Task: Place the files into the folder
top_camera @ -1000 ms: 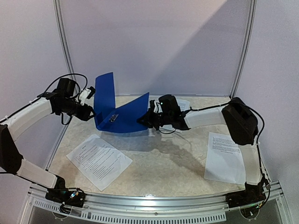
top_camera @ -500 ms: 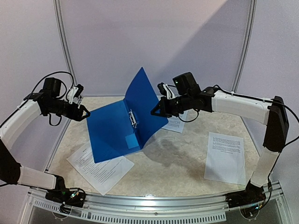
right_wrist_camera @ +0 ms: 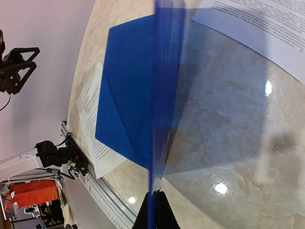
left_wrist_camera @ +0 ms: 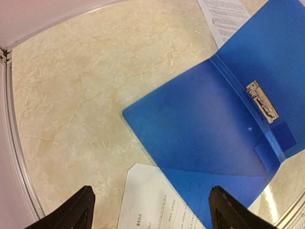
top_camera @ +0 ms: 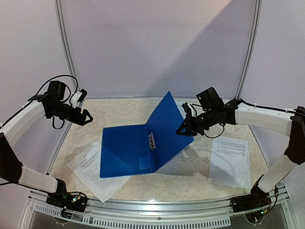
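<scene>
Folder (top_camera: 126, 150): open on the table (top_camera: 157, 183). Its left half lies flat and its right half is raised at a slant, with the metal clip (top_camera: 152, 141) along the fold.
Right gripper (top_camera: 183, 130): fingers pinched tight on the outer edge of the raised half, holding it off the table. The wrist view sees that half edge-on, running straight into the fingers (right_wrist_camera: 153, 215).
Left gripper (top_camera: 85, 117): fingers (left_wrist_camera: 74, 210) spread wide with nothing between them. It is up in the air, left of the folder and apart from it.
Papers: one sheet (top_camera: 86, 167) lies at the left, partly under the flat half. Another sheet (top_camera: 229, 160) lies at the right, clear of the folder. A third (left_wrist_camera: 228, 14) lies behind the raised half.
</scene>
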Controlling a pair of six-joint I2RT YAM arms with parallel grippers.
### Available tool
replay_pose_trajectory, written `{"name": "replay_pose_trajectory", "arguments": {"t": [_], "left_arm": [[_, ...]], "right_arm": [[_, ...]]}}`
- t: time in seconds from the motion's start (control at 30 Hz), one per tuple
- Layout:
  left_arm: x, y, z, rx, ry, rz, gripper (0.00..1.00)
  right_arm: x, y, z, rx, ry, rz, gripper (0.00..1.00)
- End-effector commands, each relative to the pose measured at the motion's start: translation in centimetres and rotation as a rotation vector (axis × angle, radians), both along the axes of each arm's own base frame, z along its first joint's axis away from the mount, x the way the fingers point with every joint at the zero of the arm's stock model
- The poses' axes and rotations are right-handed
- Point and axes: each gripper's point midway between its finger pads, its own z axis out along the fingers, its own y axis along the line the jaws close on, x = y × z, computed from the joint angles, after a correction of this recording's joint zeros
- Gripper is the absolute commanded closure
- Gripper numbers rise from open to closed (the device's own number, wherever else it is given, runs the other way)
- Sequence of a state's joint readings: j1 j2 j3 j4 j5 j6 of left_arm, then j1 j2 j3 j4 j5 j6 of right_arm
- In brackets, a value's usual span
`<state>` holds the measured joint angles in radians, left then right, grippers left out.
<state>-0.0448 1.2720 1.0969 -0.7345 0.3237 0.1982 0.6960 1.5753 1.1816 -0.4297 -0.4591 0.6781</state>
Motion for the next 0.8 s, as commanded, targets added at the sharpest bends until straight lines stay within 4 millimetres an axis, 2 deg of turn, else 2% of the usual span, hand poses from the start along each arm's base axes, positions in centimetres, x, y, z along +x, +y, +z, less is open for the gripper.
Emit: {"name": "replay_pose_trajectory", "arguments": {"t": [0.0,0.07,0.17,0.3,0.43,0.53,0.57,0.63,0.67,0.77], "left_arm": [[-0.4,0.1,-1.6,0.016,0.058,-0.004,0.16],[-0.3,0.1,-1.5,0.020,0.052,-0.007,0.16],[-0.3,0.2,-1.5,0.025,0.047,-0.009,0.16],[-0.3,0.2,-1.7,0.031,0.053,-0.013,0.16],[-0.3,0.3,-2.0,0.036,0.060,-0.015,0.16],[-0.3,0.1,-2.1,0.027,0.067,-0.017,0.16],[-0.4,-0.1,-2.1,0.020,0.073,-0.022,0.15],[-0.6,-0.7,-2.2,0.005,0.092,-0.040,0.03],[-0.8,-1.2,-2.2,-0.009,0.105,-0.057,0.01],[-1.3,-3.2,-2.0,-0.076,0.145,-0.113,0.01]], "right_arm": [[-1.5,-2.2,-2.3,-0.008,0.114,-0.056,1.00],[-1.9,-3.3,-3.4,-0.040,0.132,-0.099,0.97],[-2.2,-5.0,-4.4,-0.090,0.135,-0.149,0.86],[-2.8,-6.9,-5.6,-0.177,0.151,-0.193,0.82],[-3.7,-8.1,-6.4,-0.202,0.168,-0.223,0.71],[-4.0,-8.4,-6.6,-0.201,0.173,-0.232,0.71],[-4.1,-8.4,-6.6,-0.195,0.173,-0.233,0.70],[-4.2,-8.4,-6.7,-0.187,0.176,-0.236,0.70],[-4.3,-8.5,-6.7,-0.189,0.179,-0.240,0.68],[-4.4,-9.1,-7.3,-0.230,0.185,-0.254,0.63]]}}
